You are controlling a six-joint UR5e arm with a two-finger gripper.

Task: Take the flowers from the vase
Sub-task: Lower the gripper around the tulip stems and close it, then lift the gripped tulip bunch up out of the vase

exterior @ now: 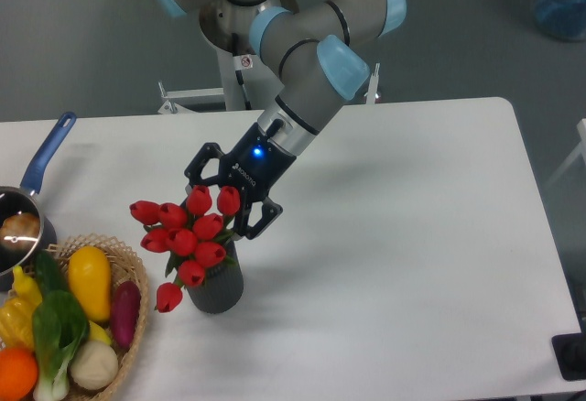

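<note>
The flowers (188,234), a bunch of red tulip buds with green leaves, stand in the vase (218,289), a small dark grey cylinder near the table's front left. My gripper (224,205) comes in tilted from the upper right. It is at the top right of the bunch, with its black fingers (263,215) spread wide apart. The upper buds lie between and in front of the fingers. The stems are hidden by the buds, and the fingertips are partly hidden as well.
A wicker basket (135,277) of vegetables sits at the front left corner, close to the vase. A blue-handled pan (48,152) lies at the left edge. The white table (412,236) stretches away to the right.
</note>
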